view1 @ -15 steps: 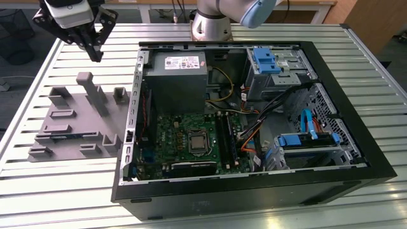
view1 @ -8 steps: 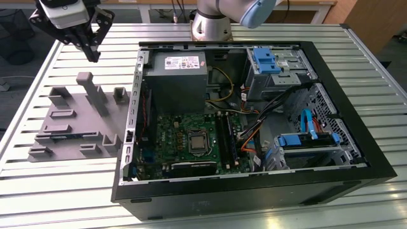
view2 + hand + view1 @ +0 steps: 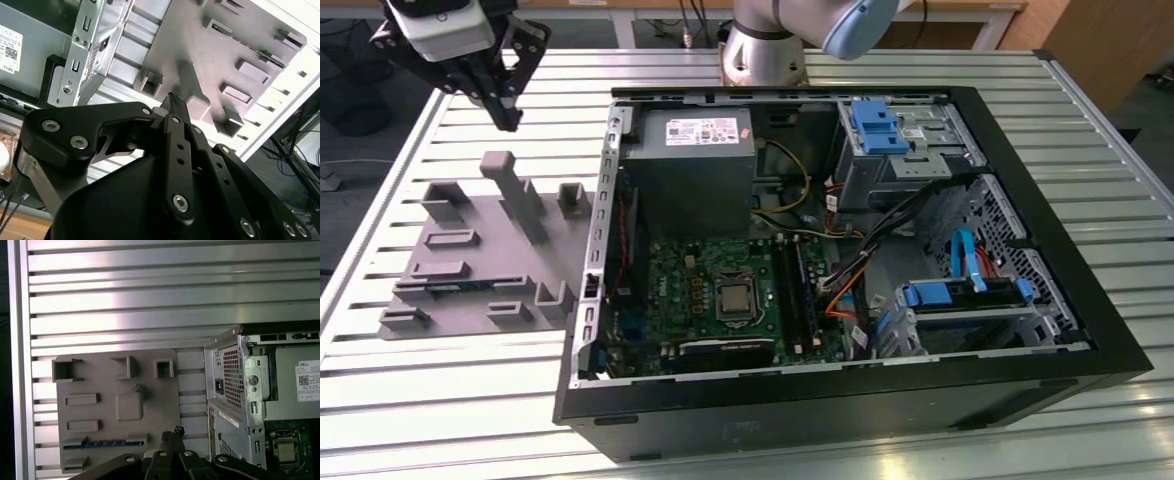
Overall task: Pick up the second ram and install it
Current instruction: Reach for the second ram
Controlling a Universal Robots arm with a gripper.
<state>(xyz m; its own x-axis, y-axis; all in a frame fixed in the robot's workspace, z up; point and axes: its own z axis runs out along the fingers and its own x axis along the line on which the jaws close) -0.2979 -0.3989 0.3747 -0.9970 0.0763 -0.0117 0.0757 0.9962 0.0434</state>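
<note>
We see the end effector [image 3: 511, 118] hanging above the slatted tabletop [image 3: 480, 380], past the far end of the grey fixture [image 3: 480, 262] in the exterior view. Its fingers are clenched to a point with nothing between them, which both wrist views bear out. The second ram [image 3: 107, 443] stands on edge as a thin bluish strip in a slot of the fixture. It sits at the end of the fixture away from the end effector, so the two are well apart and no grasp has begun. The open computer case [image 3: 854, 400] lies just beside the fixture, with the motherboard [image 3: 707, 290] and its long black memory slots [image 3: 795, 290] exposed inside. We cannot tell whether any slot is already filled. We judge the first hazard to be the closed fingers. If they come down on the stick this way, they would strike its top edge or the fixture's raised blocks rather than straddle the board. The stick is thin and little of it rises above its slot, so a shallow or off-centre pinch could let it tilt or slip during the lift. Inside the case, the coloured cables [image 3: 847, 290] hang close to the slots and the case walls crowd the approach. A tilted stick could therefore snag, or seat at one end only.
</note>
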